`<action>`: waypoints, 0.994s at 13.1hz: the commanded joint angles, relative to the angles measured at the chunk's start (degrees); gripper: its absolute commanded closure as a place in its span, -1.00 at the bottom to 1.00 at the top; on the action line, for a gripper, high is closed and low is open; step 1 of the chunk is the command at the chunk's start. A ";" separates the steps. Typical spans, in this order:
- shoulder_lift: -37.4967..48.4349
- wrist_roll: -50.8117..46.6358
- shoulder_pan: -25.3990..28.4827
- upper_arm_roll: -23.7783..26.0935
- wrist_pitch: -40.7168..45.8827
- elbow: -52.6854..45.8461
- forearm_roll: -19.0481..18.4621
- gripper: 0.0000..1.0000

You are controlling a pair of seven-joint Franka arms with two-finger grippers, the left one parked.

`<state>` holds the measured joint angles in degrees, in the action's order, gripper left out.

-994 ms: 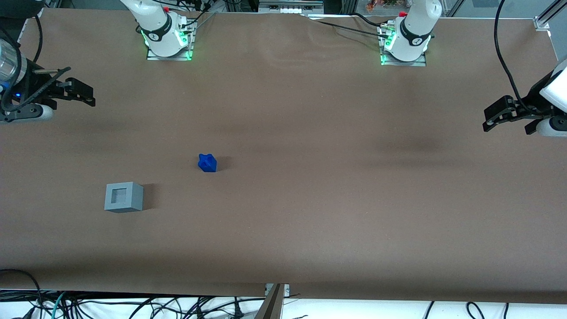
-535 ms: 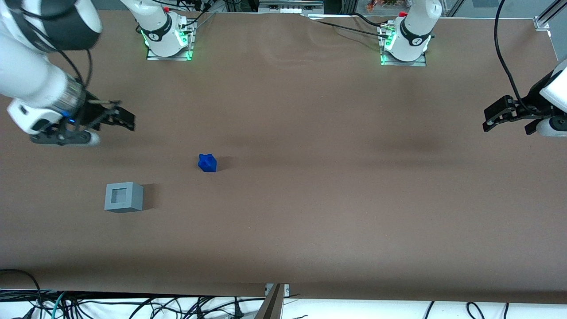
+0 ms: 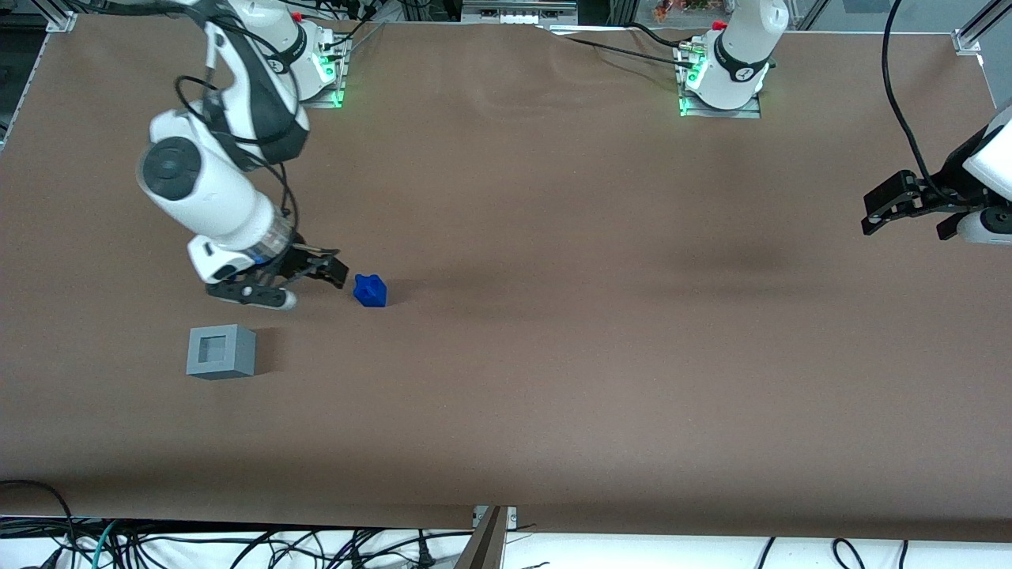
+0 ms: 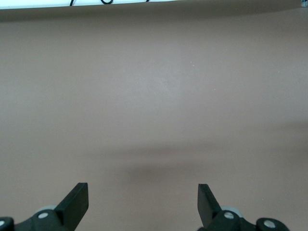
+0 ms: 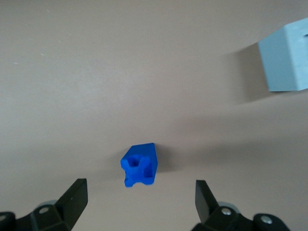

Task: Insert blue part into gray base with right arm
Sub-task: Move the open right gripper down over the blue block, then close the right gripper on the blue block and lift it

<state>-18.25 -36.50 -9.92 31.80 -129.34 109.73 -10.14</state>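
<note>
I read the blue part (image 3: 369, 291) as bright, uniform blue, and the gray base (image 3: 221, 352) as plain light gray. The black gripper (image 3: 332, 273) hangs just beside the blue part, fingers spread. I see the table (image 3: 553, 356) as unpatterned matte brown.
</note>
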 commanded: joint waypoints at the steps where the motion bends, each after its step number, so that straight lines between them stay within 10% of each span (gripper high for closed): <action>1: -3.00 -4.97 -0.11 1.68 -5.72 1.98 -5.74 -0.98; 5: -7.06 -9.38 1.74 1.68 -12.16 4.18 -14.45 -0.98; 13: -8.47 -9.47 1.48 0.72 -18.21 9.53 -14.99 -0.98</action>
<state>-27.20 -44.75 -7.88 32.72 -144.87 116.90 -23.70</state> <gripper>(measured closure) 0.009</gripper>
